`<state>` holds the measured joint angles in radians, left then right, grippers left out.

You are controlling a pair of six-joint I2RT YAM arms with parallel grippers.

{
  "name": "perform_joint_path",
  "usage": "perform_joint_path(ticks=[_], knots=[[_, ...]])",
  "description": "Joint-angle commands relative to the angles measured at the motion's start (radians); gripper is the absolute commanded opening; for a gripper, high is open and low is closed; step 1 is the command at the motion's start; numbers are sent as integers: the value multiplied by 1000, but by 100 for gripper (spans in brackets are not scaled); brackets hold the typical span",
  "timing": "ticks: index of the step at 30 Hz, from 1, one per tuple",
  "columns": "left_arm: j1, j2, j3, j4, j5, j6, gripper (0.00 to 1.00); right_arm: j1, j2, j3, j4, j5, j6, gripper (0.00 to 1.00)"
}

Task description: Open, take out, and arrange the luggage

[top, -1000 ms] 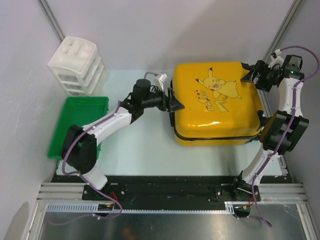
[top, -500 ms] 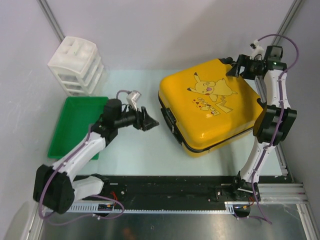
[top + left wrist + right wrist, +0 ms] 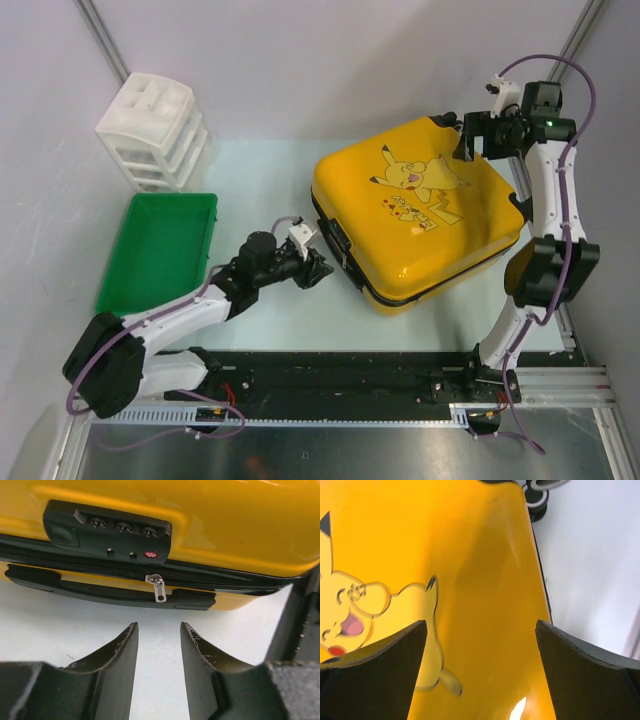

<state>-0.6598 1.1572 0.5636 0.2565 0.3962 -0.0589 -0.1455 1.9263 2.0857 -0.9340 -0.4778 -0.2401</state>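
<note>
The luggage (image 3: 415,215) lies flat on the right half of the worktop (image 3: 270,170), with the cartoon print upward and its body turned at an angle to the worktop edges. It is shut: the black zipper line runs closed around the side, so what is inside cannot be seen. The left wrist view shows what the top view does not: a black lock with three small dials (image 3: 107,530), a silver zipper pull (image 3: 158,587) hanging just under it, and a black side handle (image 3: 105,587) lying flat against the shell. The left hand (image 3: 157,630) is low over the worktop, just in front of this side, its fingers with only a narrow gap and nothing between them, not touching the luggage. The right hand (image 3: 480,630) is above the far right part of the lid, fingers wide apart and holding nothing; its view shows the yellow character print (image 3: 355,610) from close and a black wheel (image 3: 537,497) at the corner. To the left, well apart from the luggage, is a green tray (image 3: 160,250), and behind it, in the far left corner, a white drawer unit (image 3: 155,130), whose contents I cannot tell.
</note>
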Motion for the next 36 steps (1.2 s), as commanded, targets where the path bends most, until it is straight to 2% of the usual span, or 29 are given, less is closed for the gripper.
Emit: perform_joint_path(ticks=[1,9,17,21,22,27,30,31,34,36], knots=[[-93,77,28,119,-204,37,45,11,-223,-120,32,152,-11,96],[-184,202,74,171,-319,-8,48,-26,-404,-300,15,343,-21,98],[-239,220,107,193,-355,-42,50,-137,-547,-507,-2,321,-15,99],[-244,269,134,193,-395,-53,47,-164,-590,-582,-5,303,8,99],[-244,279,139,194,-439,-53,45,-170,-595,-593,-11,298,10,99],[-238,320,150,194,-462,-39,36,-222,-587,-650,-19,271,-2,97],[-219,306,130,194,-438,-24,22,-250,-553,-673,-9,268,-21,94],[-209,299,122,194,-436,-18,13,-258,-547,-681,-2,268,-33,93],[-179,273,101,194,-422,10,1,-291,-507,-688,23,266,-56,91],[-161,262,87,194,-412,30,0,-302,-478,-690,29,260,-65,89]])
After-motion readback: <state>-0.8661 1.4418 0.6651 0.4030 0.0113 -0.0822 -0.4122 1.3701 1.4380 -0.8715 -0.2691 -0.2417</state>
